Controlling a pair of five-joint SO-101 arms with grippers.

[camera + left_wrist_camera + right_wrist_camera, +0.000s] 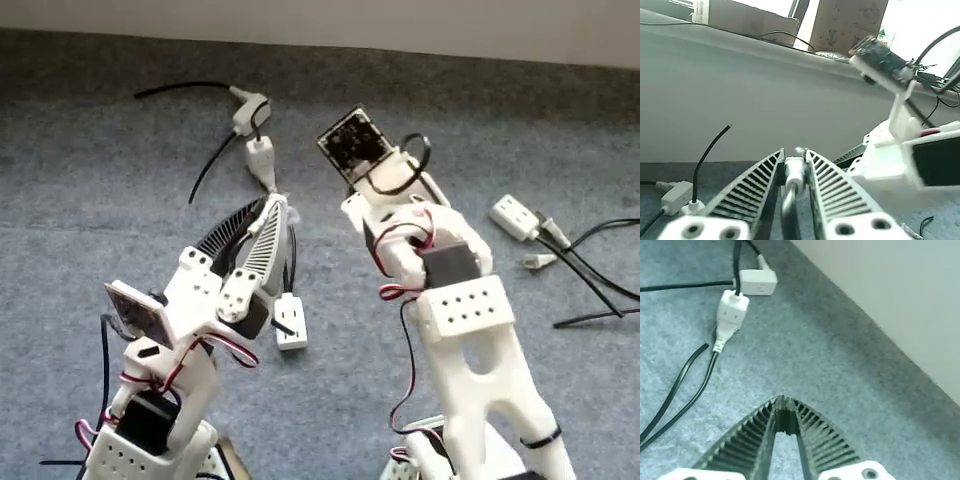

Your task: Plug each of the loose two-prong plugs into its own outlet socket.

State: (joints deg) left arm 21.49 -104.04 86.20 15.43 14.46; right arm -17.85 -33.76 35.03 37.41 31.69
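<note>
**Left gripper clamped on a plug, most of the job left**

Left gripper is squeezed tight on a white piece with a grey cord trailing off it. I'm calling it the held plug, though the prongs are hidden, so that's my guess. From the high view it sits lifted off the carpet, out in front of the left arm. The near socket lies flat just beside that arm, close under the gripper, with nothing in it as far as I can see.

Right gripper has its fingers pressed together with nothing between them. It hangs over bare carpet near the wall.

Progress, as best I can judge:
- The far pair is two white pieces with black cords, lying touching end to end. They might be mated already, but I honestly can't tell from these angles.
- The right socket and small plug are near each other but clearly apart, so that pair isn't done.
- The held plug is grabbed but not in any socket.

So at best one pair is done. The held plug needs lining up with the near socket, and the right-hand pair hasn't been touched. The empty right gripper looks like the obvious one to pin a socket down.
</note>
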